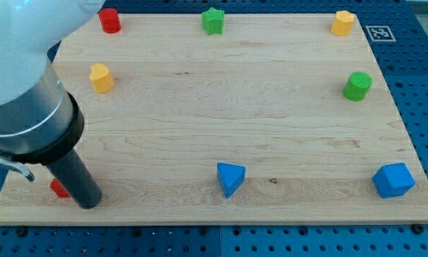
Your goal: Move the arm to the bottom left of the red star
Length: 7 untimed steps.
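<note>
Where the single camera view looks down on the wooden counter [199, 107], my arm comes in from the view's top left as a large pale housing that narrows to a dark rod. My tip [89, 205] rests near the counter's bottom-left corner, close to the front edge. There is no hand on this arm, only the rod, so nothing is spread, pressed together or pinching.

Just beside the rod, on its left in the view, a small red block [58, 188] peeks out. Most of it is hidden behind the rod, so its shape cannot be made out for certain; it may be the red star. My tip sits to the view's right of and slightly below what shows of it, very close, though whether they touch I cannot tell.

Along the view's top edge stand a red cylinder [110, 21] at the left, a green star [213, 21] near the middle, and a yellow block [343, 23] at the right. A second yellow block [101, 78] lies on the left side, below the red cylinder. A green cylinder [357, 86] sits at the right edge. Near the bottom, a blue triangular block [230, 178] lies around the middle, and a blue block [394, 180] rests by the bottom-right corner, both well apart from my tip.
</note>
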Available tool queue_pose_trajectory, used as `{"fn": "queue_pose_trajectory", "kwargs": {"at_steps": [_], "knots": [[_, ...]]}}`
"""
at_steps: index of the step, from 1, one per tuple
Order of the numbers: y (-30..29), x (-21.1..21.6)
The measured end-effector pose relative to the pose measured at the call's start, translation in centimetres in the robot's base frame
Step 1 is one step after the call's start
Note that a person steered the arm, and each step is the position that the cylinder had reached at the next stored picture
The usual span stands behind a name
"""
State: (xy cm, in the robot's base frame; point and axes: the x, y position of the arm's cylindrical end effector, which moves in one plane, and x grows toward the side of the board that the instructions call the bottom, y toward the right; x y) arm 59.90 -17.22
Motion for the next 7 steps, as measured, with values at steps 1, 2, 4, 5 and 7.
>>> {"fn": "queue_pose_trajectory", "kwargs": {"at_steps": [1, 2, 4, 5, 7], "knots": [[0.3, 0.0], [2.7, -2.5], [9.5, -11.6], [13.2, -15.8], [14.8, -16.6]]}}
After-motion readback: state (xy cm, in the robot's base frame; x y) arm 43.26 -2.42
